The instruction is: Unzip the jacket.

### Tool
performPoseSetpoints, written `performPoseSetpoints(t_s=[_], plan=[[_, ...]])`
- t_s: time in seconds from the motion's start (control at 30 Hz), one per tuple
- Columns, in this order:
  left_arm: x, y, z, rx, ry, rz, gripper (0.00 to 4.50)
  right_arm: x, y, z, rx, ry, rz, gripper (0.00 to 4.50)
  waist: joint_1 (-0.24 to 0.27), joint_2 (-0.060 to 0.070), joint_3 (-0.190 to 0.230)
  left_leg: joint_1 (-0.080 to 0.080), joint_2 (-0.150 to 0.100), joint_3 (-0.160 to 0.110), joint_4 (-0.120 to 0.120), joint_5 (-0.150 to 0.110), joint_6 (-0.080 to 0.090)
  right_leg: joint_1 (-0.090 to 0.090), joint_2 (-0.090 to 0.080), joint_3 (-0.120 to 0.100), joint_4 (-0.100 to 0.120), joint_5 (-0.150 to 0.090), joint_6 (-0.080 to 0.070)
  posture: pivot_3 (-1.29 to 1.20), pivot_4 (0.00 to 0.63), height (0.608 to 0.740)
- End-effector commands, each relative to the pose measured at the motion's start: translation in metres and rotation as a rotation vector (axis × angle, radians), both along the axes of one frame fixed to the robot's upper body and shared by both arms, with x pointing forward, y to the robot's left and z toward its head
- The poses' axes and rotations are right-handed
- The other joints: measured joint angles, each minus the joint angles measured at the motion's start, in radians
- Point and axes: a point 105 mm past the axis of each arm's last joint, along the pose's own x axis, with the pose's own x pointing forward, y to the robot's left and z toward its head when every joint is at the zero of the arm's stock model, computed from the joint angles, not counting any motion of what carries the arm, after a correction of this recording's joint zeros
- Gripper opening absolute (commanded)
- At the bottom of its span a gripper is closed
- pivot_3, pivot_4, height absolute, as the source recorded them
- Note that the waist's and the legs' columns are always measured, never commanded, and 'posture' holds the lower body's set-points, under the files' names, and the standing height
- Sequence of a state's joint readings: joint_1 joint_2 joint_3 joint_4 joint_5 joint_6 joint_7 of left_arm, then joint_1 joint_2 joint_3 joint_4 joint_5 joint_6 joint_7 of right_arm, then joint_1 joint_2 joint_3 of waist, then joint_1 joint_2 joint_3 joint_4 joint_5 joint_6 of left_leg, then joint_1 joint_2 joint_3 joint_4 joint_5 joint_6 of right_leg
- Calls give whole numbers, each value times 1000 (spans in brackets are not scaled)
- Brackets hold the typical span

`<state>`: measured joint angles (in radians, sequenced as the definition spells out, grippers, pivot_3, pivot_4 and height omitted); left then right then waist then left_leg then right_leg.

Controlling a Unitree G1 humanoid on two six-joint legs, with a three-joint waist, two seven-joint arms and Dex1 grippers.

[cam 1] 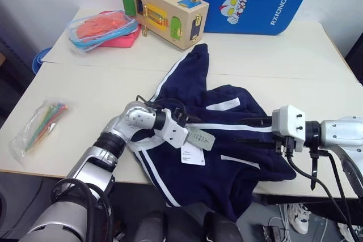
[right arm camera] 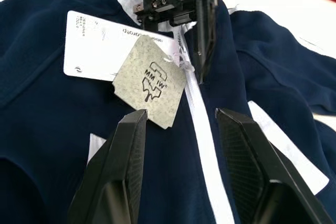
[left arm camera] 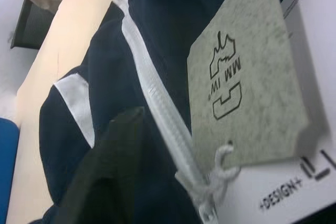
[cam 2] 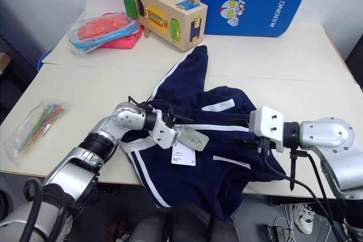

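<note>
The navy jacket (cam 1: 218, 140) is lying crumpled across the tabletop (cam 1: 85, 92), its hem spilling over the near edge. The left gripper (cam 1: 190, 127) is pressing in at the white zipper (cam 1: 227, 127), with the pale green tag (cam 1: 202, 139) and white tag (cam 1: 193, 155) hanging just below its jaws. The right gripper (cam 1: 258, 131) is reaching in from the opposite side, its dark jaws lying over the fabric, pointing towards the left one along the zipper line.
</note>
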<state>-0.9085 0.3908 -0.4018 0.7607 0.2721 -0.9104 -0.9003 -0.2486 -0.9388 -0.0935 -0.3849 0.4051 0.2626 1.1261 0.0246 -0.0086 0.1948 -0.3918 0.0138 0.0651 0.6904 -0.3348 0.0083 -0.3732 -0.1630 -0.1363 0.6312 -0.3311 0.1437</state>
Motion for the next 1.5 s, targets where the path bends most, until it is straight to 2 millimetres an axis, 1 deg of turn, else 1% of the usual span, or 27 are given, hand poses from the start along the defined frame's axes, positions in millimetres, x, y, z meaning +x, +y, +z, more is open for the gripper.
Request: performPoseSetpoints(t_s=[0.03, 0.13, 0.23, 0.27, 0.33, 0.43, 0.53, 0.57, 0.63, 0.73, 0.8, 0.83, 0.93, 1.0, 1.07, 1.13, 1.23, 1.3, 1.4, 1.5], plan=[[-8, -6, 9, -66, 16, -44, 1959, -3, -2, 12, 5, -50, -7, 2146, -3, 0, 0, 0, 0, 0, 0, 0, 0, 0, 0, 0, 0, 0, 0, 0, 150, 740], [-10, -7, 6, -57, 49, -56, 1011, -2, -4, 12, 7, -52, -18, 2146, -2, 0, 0, 0, 0, 0, 0, 0, 0, 0, 0, 0, 0, 0, 0, 0, 150, 740], [-5, -17, 3, -81, 140, 17, 50, -2, -5, 12, 10, -54, -29, 2146, 2, 0, 0, 0, 0, 0, 0, 0, 0, 0, 0, 0, 0, 0, 0, 0, 150, 740], [-3, -19, 0, -72, 169, 45, 15, -2, -5, 12, 9, -54, -32, 2146, 3, 0, 0, 0, 0, 0, 0, 0, 0, 0, 0, 0, 0, 0, 0, 0, 150, 740], [1, -25, -5, -56, 195, 103, 15, -3, -6, 10, 3, -55, -36, 2146, 3, 0, 0, 0, -1, 0, 0, 0, 0, 1, 0, 0, 0, 0, 0, 0, 150, 740], [4, -35, -3, -68, 178, 157, 15, -5, -7, 8, -1, -55, -43, 2146, 2, 0, 0, 0, 0, 0, 0, 0, 0, 1, 0, 0, 0, 0, 0, 0, 150, 740], [8, -46, 9, -111, 48, 181, 15, -5, -9, 8, -5, -53, -53, 2146, 2, 0, 0, 0, 0, 0, 1, 0, 0, 1, 0, 0, 0, 0, 0, 0, 150, 740], [11, -49, 12, -107, -32, 185, 15, -6, -10, 8, -7, -53, -56, 2146, 2, 0, 0, 0, 0, 0, 1, 0, 0, 1, 0, 0, 0, 0, 0, 0, 150, 740], [16, -49, 17, -85, -167, 202, 15, -6, -12, 8, -9, -53, -60, 2146, 2, 0, 0, 0, 0, 0, 1, 0, 0, 1, 0, 0, 0, 0, 0, 0, 150, 740], [20, -46, 22, -108, -261, 236, 15, -6, -12, 8, -11, -54, -62, 2146, 2, 0, 0, 0, 0, 0, 1, 0, 0, 1, 0, 0, -1, 0, 0, 0, 150, 740], [20, -45, 22, -147, -258, 263, 15, -6, -13, 8, -12, -55, -63, 2146, 2, 0, 0, 0, 0, 0, 1, 0, 0, 1, 0, 0, 0, 0, 0, 0, 150, 740], [17, -45, 25, -199, -235, 272, 15, -5, -13, 8, -13, -56, -64, 2146, 2, 0, 0, 0, 0, 0, 1, 0, 0, 1, 0, 0, 0, 0, 0, 0, 150, 740], [2, -44, 36, -351, -211, 214, 15, -5, -14, 9, -14, -58, -66, 2146, 0, 0, 0, 0, 0, -1, 0, 0, 0, 1, 0, 0, 0, 0, 0, 0, 150, 740], [-5, -41, 36, -381, -171, 177, 15, -5, -14, 9, -14, -57, -65, 2146, 0, 0, 0, 0, 1, -1, 0, 0, 0, 0, 0, 0, 0, 0, 0, 0, 150, 740], [-1, -36, 38, -406, -174, 203, 15, -5, -14, 9, -14, -55, -65, 2146, 0, 0, 0, 0, 0, -1, 1, 0, 0, 1, 0, 0, 0, 0, 0, 0, 150, 740], [11, -33, 34, -385, -184, 273, 15, -4, -14, 9, -14, -54, -62, 2146, 2, 0, 0, 0, 0, -1, 1, 0, 0, 1, 0, 0, 0, 0, 0, 0, 150, 740], [23, -37, 36, -381, -208, 337, 15, -4, -14, 9, -14, -54, -58, 2146, 3, 0, 0, 0, 0, -1, 1, 0, 0, 1, 0, 0, 0, 0, 0, 0, 150, 740], [29, -43, 37, -383, -209, 371, 15, -4, -13, 9, -13, -54, -52, 2146, 4, 0, 0, 0, -1, -1, 1, 0, 0, 1, 0, 0, -1, 0, 0, 0, 150, 740], [32, -50, 22, -293, -201, 389, 15, -3, -13, 10, -15, -55, -50, 2146, 3, 0, 0, 0, -1, -1, 1, 0, 0, 1, 0, 0, -1, 0, 0, 0, 150, 740], [28, -52, 7, -238, -139, 380, 650, -2, -15, 11, -14, -60, -56, 2146, 2, 0, 0, 0, 0, 0, 1, 0, 0, 1, 0, 0, -1, 0, 0, 0, 150, 740]])
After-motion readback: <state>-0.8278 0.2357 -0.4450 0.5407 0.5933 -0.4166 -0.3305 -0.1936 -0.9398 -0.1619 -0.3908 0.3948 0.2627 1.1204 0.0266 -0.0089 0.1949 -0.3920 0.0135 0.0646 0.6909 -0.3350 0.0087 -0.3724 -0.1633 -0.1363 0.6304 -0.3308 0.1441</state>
